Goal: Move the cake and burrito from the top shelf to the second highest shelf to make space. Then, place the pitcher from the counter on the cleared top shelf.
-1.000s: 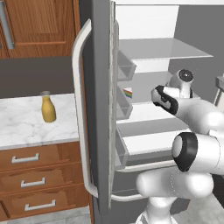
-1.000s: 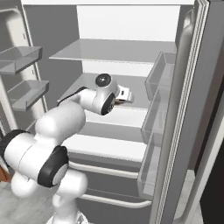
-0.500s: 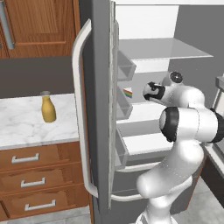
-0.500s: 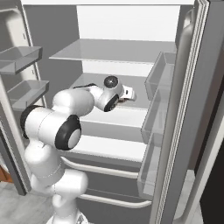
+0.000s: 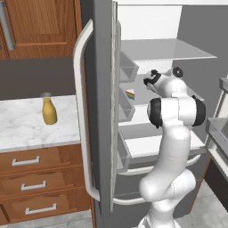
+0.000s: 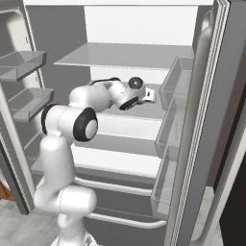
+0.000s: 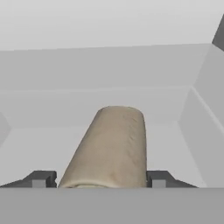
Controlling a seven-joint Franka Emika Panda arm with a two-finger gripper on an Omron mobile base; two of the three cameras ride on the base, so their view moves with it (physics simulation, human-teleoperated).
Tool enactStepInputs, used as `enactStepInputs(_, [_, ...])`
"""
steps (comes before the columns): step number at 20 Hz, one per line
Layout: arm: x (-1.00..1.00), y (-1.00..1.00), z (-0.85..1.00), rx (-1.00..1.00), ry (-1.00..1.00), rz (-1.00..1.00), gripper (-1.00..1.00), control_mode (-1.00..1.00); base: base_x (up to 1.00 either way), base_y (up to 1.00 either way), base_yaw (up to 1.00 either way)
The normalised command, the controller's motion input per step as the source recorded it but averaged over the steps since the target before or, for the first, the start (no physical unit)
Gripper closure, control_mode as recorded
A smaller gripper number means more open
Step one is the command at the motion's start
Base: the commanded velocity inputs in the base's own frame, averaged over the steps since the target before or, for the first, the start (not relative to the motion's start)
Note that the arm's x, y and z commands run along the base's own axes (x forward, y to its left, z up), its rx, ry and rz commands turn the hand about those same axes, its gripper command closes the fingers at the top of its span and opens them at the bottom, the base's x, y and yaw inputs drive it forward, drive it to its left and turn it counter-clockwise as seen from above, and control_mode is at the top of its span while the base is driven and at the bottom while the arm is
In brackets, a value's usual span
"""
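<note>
You are looking into an open fridge (image 6: 139, 24), with the white arm reaching inside at the height of the second highest shelf (image 6: 154, 111).

In the hand view, the tool (image 7: 100, 179) is gripping the burrito (image 7: 111, 148). Its two dark finger tips are pressing against the tan roll's sides, so the jaws are standing fairly wide but clamped on it. The burrito is pointing away from the camera toward the back wall of the fridge. It is sitting over the pale shelf surface, roughly midway between the side edges. You cannot tell whether it is touching the shelf or hanging just above it.

The top shelf (image 6: 120, 56) is showing bare in both base views. The cake (image 5: 130, 95), a small rainbow-striped wedge, is sitting one level lower, near the left edge of the second highest shelf. It is peeking out past the door bins in the left base view.

The pitcher (image 5: 49, 111), full of yellow-orange liquid, is standing upright on the marbled tabletop (image 5: 22, 129), toward its back edge. It is well apart from the fridge.

Judging from this, the cake's move is looking finished and the burrito's is nearly done, needing only a release. The pitcher's move to the top shelf is not yet begun, so roughly half the work is remaining.
</note>
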Motion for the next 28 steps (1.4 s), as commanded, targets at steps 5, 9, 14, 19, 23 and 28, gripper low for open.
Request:
enactStepInputs(5, [0.43,-0.01,-0.39,0.00,0.00,0.03,-1.00,-1.00,0.00,0.00,0.00])
enactStepInputs(9, [0.10,0.00,-0.15,0.00,0.00,0.01,-1.00,-1.00,0.00,0.00,0.00])
enactStepInputs(14, [-0.12,0.11,0.01,-0.01,0.00,0.00,-1.00,-1.00,0.00,0.00,0.00])
enactStepInputs(19, [-0.74,0.20,0.24,-0.06,0.00,0.00,-1.00,-1.00,0.00,0.00,0.00])
enactStepInputs(23, [-1.00,0.24,0.28,-0.09,0.02,0.00,-1.00,-1.00,0.00,0.00,0.00])
enactStepInputs(28, [-1.00,0.32,0.40,-0.12,0.02,0.00,-1.00,-1.00,0.00,0.00,0.00])
